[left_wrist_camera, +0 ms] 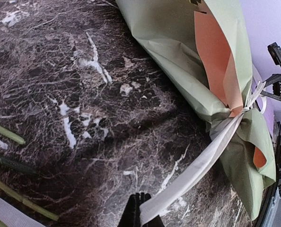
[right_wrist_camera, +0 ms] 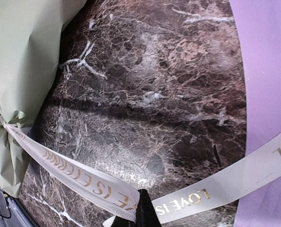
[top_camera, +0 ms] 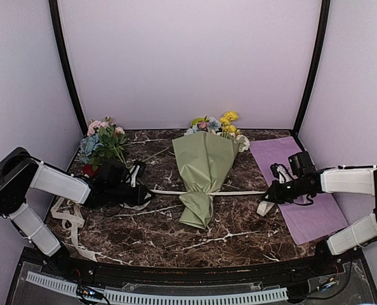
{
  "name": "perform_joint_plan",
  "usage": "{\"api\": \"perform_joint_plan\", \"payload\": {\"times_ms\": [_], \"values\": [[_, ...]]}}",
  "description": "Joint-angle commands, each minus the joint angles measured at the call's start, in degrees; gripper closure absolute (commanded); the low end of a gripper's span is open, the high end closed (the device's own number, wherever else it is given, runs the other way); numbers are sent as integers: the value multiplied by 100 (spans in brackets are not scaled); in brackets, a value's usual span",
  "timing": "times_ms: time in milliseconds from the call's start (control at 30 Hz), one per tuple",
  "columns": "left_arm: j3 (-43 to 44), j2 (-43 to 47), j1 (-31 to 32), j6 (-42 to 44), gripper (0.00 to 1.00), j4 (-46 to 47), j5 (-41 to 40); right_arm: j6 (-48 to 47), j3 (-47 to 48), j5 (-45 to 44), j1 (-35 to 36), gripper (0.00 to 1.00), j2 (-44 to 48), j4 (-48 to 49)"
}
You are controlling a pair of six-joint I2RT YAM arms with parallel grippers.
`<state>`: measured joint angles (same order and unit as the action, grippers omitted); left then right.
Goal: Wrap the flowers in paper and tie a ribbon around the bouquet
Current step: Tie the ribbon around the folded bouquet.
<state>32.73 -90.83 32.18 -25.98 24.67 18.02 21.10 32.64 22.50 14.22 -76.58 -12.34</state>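
At the far left of the marble table [top_camera: 157, 238], the loose leafy cluster of pink and blue blooms [top_camera: 101, 145] is lying near the back wall, well apart from the bouquet. Just in front of it, our left gripper [top_camera: 141, 192] is clenching its jaws on one end of the cream ribbon [top_camera: 169, 191]. In the left wrist view this ribbon is running tight from the dark fingertips [left_wrist_camera: 130, 215] up to a knot on the paper. A slack cream band [top_camera: 71, 219] is lying in loops beside our left arm.

In the middle, the bouquet [top_camera: 204, 168] is lying flat on the table. Its narrow end is pointing toward us and its wide end toward the back wall, where yellow, blue and pink flower heads [top_camera: 215, 124] are sticking out. The ribbon is going around the narrow part of the cone and is pinching the sage-green paper [left_wrist_camera: 173, 38] there. The peach sheet [left_wrist_camera: 211, 47] is showing inside the fold.

Further right, the ribbon is stretching to our right gripper [top_camera: 269, 192], whose jaws are also clenching it. In the right wrist view we are reading the gold lettering "LOVE IS ETERNAL" on it, and its free tail is passing over the purple sheet [right_wrist_camera: 268, 71]. This sheet is lying flat at the right, just beside the bouquet.
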Motion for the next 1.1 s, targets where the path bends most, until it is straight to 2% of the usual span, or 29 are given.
{"api": "perform_joint_plan", "payload": {"times_ms": [0, 233, 267, 367, 467, 533, 667, 833, 1067], "values": [[164, 198, 231, 904, 100, -842, -960, -161, 262, -1048, -315, 100, 108, -590], [529, 426, 1818, 2298, 100, -616, -259, -22, 706, -1226, -98, 100, 564, -1439], [651, 433, 1969, 2457, 100, -617, -172, 26, 720, -1192, -93, 93, 621, -1511], [1122, 315, 2263, 2734, 100, -662, 102, 44, 903, -1114, -6, 57, 624, -1821], [1597, 116, 2318, 2970, 100, -634, 191, -24, 1224, -1132, 222, 34, 614, -2005], [1801, 7, 2319, 3119, 100, -554, 82, -151, 1493, -1046, 514, 28, 653, -1921], [2143, -139, 2319, 3451, 100, -518, 85, -572, 2046, -399, 1485, 28, 544, -1040], [2409, -274, 2290, 3861, 100, -499, 0, -1017, 2551, 1634, 2209, 32, -270, 471], [2367, -413, 1843, 4101, 100, -456, 1065, -1798, 3616, 2240, 2256, 34, -1684, 328]]}}
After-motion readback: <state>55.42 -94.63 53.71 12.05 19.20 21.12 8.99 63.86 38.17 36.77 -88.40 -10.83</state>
